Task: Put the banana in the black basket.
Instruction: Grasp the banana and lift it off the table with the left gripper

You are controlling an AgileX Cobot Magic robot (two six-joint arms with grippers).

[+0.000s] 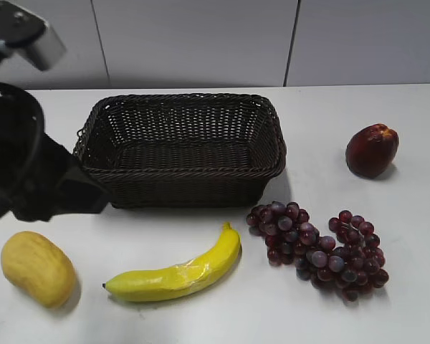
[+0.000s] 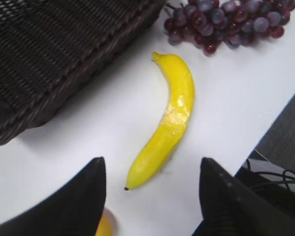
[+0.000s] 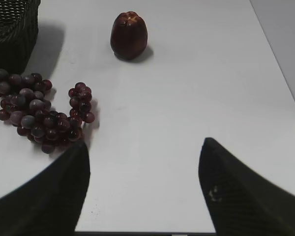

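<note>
Left wrist view shows our left gripper (image 2: 152,196) spread wide, holding nothing, above the banana (image 2: 167,125) lying on the white table (image 2: 113,118) beside the black basket (image 2: 49,54); right gripper (image 3: 145,191) also wide; we read no writing anywhere

The black basket (image 1: 180,148) stands on the tabletop (image 1: 408,236) near its rear edge, left of centre. The banana (image 1: 178,272) lies in front of the basket, toward the front edge. The grapes (image 1: 317,249) lie right of the banana (apart from it). The dark fruit (image 1: 372,150) sits toward the right edge, behind the grapes. The oval fruit (image 1: 37,268) lies at the front left corner.
</note>
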